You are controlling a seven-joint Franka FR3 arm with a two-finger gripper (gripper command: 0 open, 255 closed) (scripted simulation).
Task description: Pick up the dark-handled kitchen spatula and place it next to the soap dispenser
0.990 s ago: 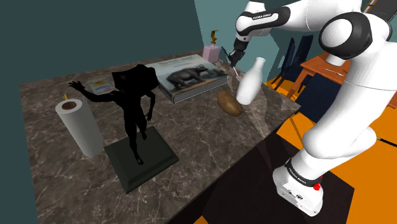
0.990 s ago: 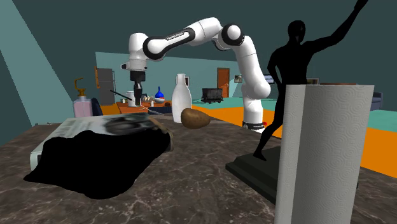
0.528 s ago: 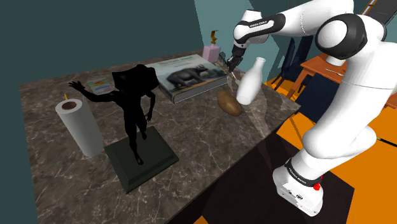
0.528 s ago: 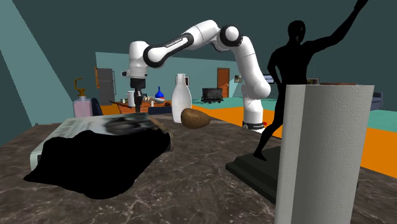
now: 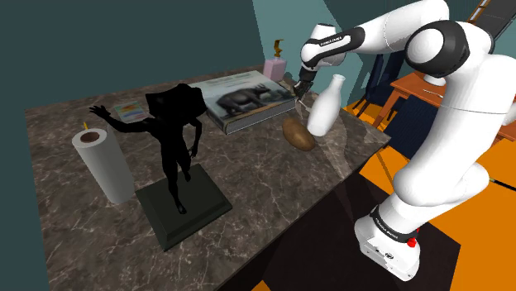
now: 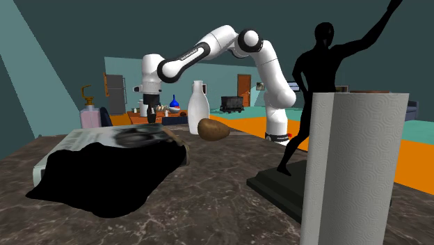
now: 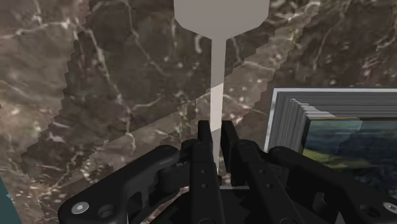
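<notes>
Your pincer [image 7: 217, 132]: clenched on the spatula's thin grey shaft. Spatula [image 7: 218, 76]: you hold it above the marble tabletop [image 7: 108, 83], its pale blade pointing away from the fingers. Book [image 7: 337, 127]: lies flat, near the pincer. Soap dispenser [image 5: 275, 68]: pink, beyond the book, at the tabletop's far edge.

The hand [image 5: 295, 88], clasping the spatula [image 7: 218, 71] by its thin shaft, has sunk lower and drifted a little nearer the pink soap dispenser [image 5: 275, 66]. The arm [image 5: 376, 29] has stretched out further towards the soap dispenser.
</notes>
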